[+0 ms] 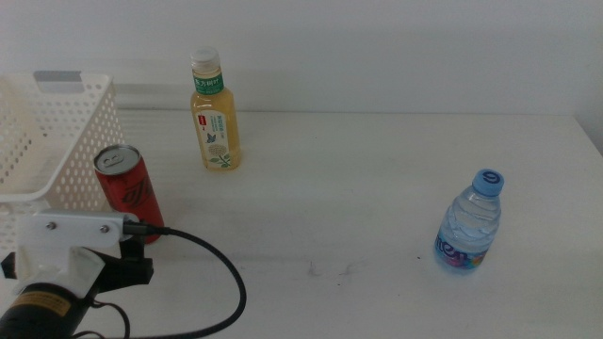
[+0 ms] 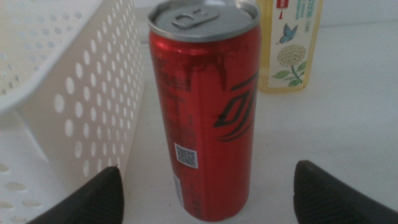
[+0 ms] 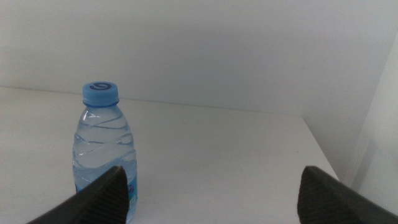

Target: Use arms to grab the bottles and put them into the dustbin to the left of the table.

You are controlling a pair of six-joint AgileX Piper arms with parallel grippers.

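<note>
**Can close to the bin, left claw lined up on it**

The left claw [image 2: 205,199] is released, its jaws spread wide to either side of the can [image 2: 205,106] and not touching it. The can stands upright on the worktop [image 1: 377,188], just beside the bin [image 1: 57,141]. That closeness is the risk: the jaw on the bin side has little room, and could catch the perforated wall or nudge the can over before the grip closes. A thin can may also dent or slip if pinched near its base.

The right claw [image 3: 211,199] is also released. The water bottle [image 3: 102,149] sits off toward one jaw instead of between them, so a straight advance could clip it and tip it.

The tea bottle [image 1: 215,113] stands behind the can, well apart from both claws.

The bin is cut off at the frame edge; only part of its inside can be seen. In the middle view the left arm's white bracket [image 1: 71,231] hides the can's base and the jaws.
</note>
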